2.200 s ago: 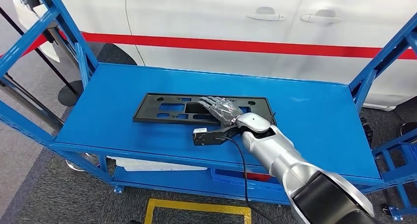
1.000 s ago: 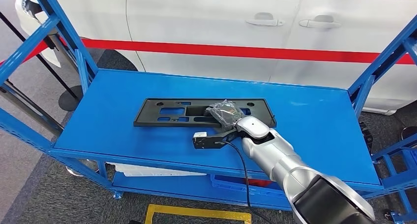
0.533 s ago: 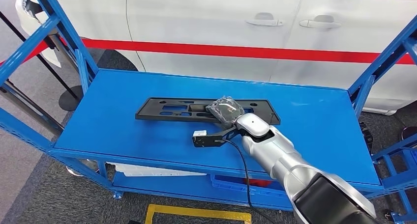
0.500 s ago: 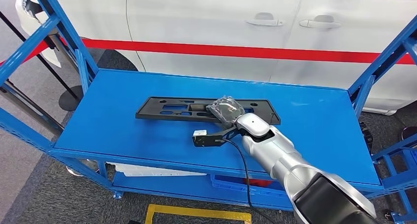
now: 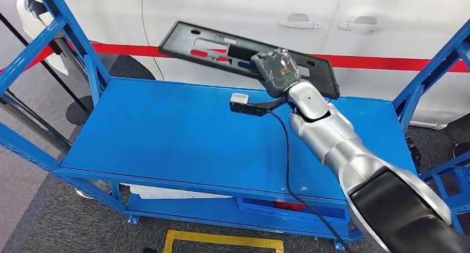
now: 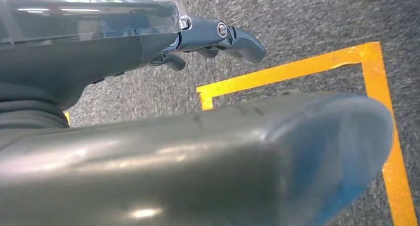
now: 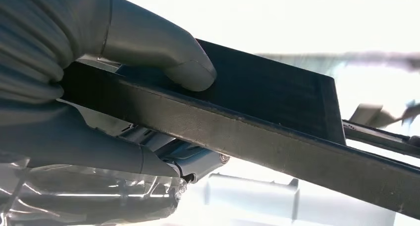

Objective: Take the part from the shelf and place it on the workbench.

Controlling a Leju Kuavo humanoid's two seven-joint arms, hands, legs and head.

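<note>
A: Item, black part (image 5: 221, 45): location?
B: Held tilted above the blue shelf (image 5: 166, 131), clear of its surface; no lettering legible.
A: Right hand (image 5: 275, 71)?
B: Clamped on the part's edge, thumb (image 7: 168, 57) over the top.
A: Left hand (image 6: 208, 40)?
B: Over grey floor (image 6: 307, 18); fingers partly hidden, open and empty.

bare shelf top (image 5: 166, 136), blue posts (image 5: 72, 28) flanking

part (image 5: 221, 45) above shelf (image 5: 166, 131), car (image 5: 221, 9) behind

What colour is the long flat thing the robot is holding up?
The part is black, gripped by the right hand. Best seen in the head view.
</note>
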